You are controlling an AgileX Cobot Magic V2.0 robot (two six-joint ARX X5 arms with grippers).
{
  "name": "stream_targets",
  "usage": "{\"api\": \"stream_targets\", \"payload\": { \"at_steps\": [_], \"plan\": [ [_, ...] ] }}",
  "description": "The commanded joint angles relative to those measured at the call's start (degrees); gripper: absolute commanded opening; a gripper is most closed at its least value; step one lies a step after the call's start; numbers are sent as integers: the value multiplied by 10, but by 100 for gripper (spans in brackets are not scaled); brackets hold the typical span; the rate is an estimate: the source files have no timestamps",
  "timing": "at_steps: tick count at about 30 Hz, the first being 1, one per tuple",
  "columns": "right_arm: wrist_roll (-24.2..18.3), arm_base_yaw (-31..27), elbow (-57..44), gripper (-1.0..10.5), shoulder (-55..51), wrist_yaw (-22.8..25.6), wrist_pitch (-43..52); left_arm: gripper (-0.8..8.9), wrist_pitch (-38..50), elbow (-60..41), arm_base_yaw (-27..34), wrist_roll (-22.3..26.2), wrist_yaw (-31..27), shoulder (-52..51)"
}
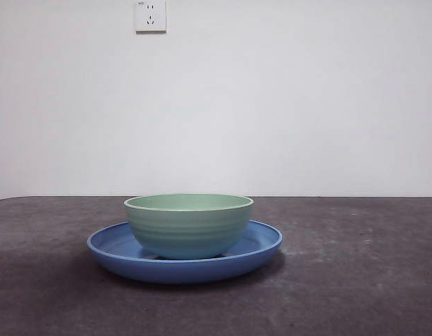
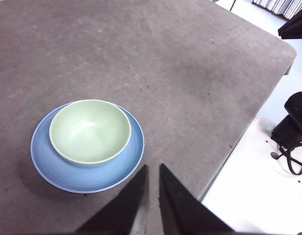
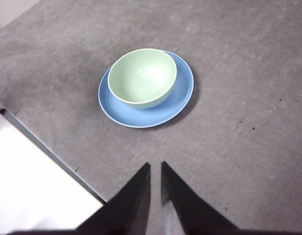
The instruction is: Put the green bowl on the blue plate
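The green bowl (image 1: 188, 225) stands upright inside the blue plate (image 1: 255, 246) near the middle of the table, and it is empty. Both wrist views show the same pair from above: the green bowl (image 2: 89, 130) rests on the blue plate (image 2: 60, 171), and the green bowl (image 3: 142, 77) rests on the blue plate (image 3: 182, 90). My left gripper (image 2: 151, 172) hovers high, well back from the plate, with its jaws nearly together and nothing between them. High above the table my right gripper (image 3: 155, 169) is also shut and holds nothing. Neither gripper appears in the front view.
The dark grey table (image 1: 356, 280) spreads around the plate. Its edge (image 2: 224, 161) drops to a white floor close to each arm. A black object (image 2: 292, 125) stands on the floor beyond the table. A wall socket (image 1: 150, 15) sits on the white back wall.
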Motion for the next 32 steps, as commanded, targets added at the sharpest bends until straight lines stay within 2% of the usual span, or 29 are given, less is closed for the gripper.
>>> {"api": "stream_targets", "payload": {
  "at_steps": [1,4,6,10,15,20,23,32],
  "plan": [
    [5,6,4,33,2,2,6,32,7,3,15,0,3,-5],
    [5,6,4,33,2,2,6,24,16,-3,65,4,3,-16],
    [5,6,4,33,2,2,6,26,53,-18,114,4,3,-28],
    [5,6,4,33,2,2,6,26,198,-104,216,-13,3,-75],
    [5,6,4,33,2,2,6,26,327,-246,296,-16,2,-139],
    [5,6,4,33,2,2,6,26,386,-383,325,-13,-35,-204],
    [5,6,4,33,2,2,6,26,411,-454,329,-17,-85,-242],
    [5,6,4,33,2,2,6,26,414,-552,330,-17,-163,-330]
  ]
}}
